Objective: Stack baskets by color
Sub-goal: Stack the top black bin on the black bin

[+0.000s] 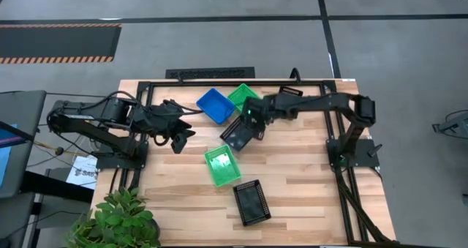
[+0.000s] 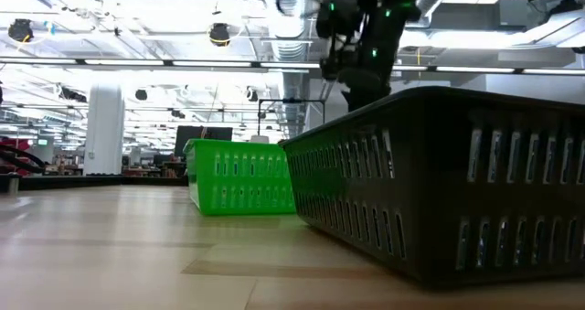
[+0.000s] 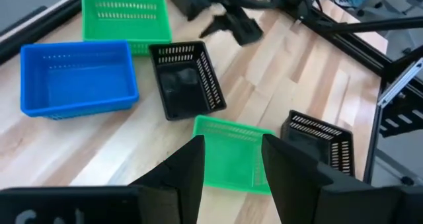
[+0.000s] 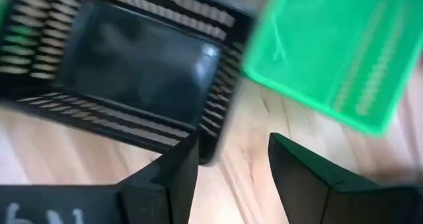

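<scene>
progress: looks partly done, black and green still apart | blue plastic mesh basket (image 1: pixel 215 104); two green baskets (image 1: pixel 221 164) (image 1: pixel 241 96); three black baskets (image 1: pixel 240 133) (image 1: pixel 251 203) on wooden counter (image 1: pixel 307 175) | right tool (image 1: pixel 256 125) agape above black basket, empty | left tool (image 1: pixel 179 137) partly open, idle

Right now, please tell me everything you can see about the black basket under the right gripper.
The black basket is a small rectangular tray of dark plastic with slotted walls and a solid floor. It is empty, sits upright on the wooden table, turned at an angle, and lies between the blue basket and a green basket. The right gripper, open, is over its rim.
</scene>
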`<state>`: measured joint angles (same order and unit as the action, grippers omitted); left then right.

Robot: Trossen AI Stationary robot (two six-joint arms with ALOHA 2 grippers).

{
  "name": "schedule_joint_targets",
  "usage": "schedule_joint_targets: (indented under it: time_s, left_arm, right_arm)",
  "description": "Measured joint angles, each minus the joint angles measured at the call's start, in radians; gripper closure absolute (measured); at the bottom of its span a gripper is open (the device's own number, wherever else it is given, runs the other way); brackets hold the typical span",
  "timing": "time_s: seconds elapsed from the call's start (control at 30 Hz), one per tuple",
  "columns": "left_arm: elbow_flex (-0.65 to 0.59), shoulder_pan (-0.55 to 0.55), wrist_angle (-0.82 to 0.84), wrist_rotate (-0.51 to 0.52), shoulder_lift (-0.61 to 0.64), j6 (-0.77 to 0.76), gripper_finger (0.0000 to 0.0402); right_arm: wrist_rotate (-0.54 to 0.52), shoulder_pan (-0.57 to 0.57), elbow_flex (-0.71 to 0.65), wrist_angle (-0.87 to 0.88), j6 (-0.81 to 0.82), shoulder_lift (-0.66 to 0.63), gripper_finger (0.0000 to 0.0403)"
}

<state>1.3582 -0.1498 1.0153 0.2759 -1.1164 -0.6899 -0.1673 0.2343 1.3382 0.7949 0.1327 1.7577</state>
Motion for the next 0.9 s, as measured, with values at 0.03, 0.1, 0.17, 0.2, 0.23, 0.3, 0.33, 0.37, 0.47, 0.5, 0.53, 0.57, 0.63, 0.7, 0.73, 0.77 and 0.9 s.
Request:
schedule_joint_targets:
  time_s: [0.03,0.1,0.17,0.2,0.23,0.3,0.33,0.37,0.47,0.5,0.53,0.57,0.63,0.7,0.73,0.77,0.9]
  left_arm:
    - [0.000,0.000,0.000,0.000,0.000,0.008,0.0264]
    - [0.000,0.000,0.000,0.001,0.000,0.023,0.0264]
    - [0.000,0.000,0.000,0.001,0.000,0.031,0.0264]
    - [0.000,0.000,0.002,0.002,0.000,0.032,0.0264]
    - [0.000,0.000,0.007,0.001,0.000,0.032,0.0264]
    - [0.000,0.000,0.014,0.001,0.000,0.032,0.0264]
    - [0.000,0.000,0.017,0.001,0.000,0.032,0.0264]
    - [0.000,0.000,0.023,0.001,0.000,0.032,0.0264]
    - [-0.001,0.001,0.029,0.002,0.001,0.035,0.0264]
    - [-0.001,0.001,0.029,0.002,0.000,0.035,0.0264]
    - [-0.001,0.001,0.030,0.002,0.000,0.035,0.0264]
    - [-0.001,0.001,0.031,0.002,0.000,0.035,0.0264]
    - [-0.001,0.001,0.038,0.005,0.001,0.036,0.0264]
    - [-0.001,0.001,0.047,0.005,0.000,0.043,0.0264]
    - [-0.001,0.001,0.047,0.004,0.000,0.048,0.0264]
    - [-0.001,0.001,0.049,0.004,0.000,0.053,0.0264]
    - [-0.001,0.001,0.052,0.001,0.000,0.059,0.0264]
  right_arm:
    - [0.021,0.023,-0.001,0.006,0.018,0.009,0.0198]
    - [0.066,0.058,0.000,-0.014,0.049,0.036,0.0198]
    - [0.113,0.079,-0.002,-0.003,0.055,0.049,0.0198]
    - [0.123,0.080,0.000,-0.022,0.056,0.058,0.0198]
    - [0.139,0.080,0.001,-0.035,0.059,0.065,0.0198]
    - [0.149,0.076,-0.001,-0.030,0.056,0.074,0.0198]
    - [0.144,0.068,0.000,-0.038,0.055,0.081,0.0198]
    - [0.146,0.062,0.000,-0.060,0.055,0.090,0.0198]
    - [0.134,0.061,0.000,-0.074,0.054,0.107,0.0198]
    - [0.131,0.064,0.001,-0.085,0.054,0.114,0.0198]
    - [0.127,0.069,0.000,-0.088,0.054,0.123,0.0198]
    - [0.121,0.071,0.000,-0.092,0.054,0.135,0.0198]
    - [0.116,0.078,-0.001,-0.090,0.054,0.148,0.0199]
    - [0.117,0.086,-0.001,-0.086,0.053,0.147,0.0208]
    - [0.117,0.089,-0.001,-0.089,0.051,0.146,0.0216]
    - [0.118,0.089,0.000,-0.091,0.051,0.146,0.0228]
    - [0.127,0.087,0.000,-0.067,0.062,0.146,0.0311]
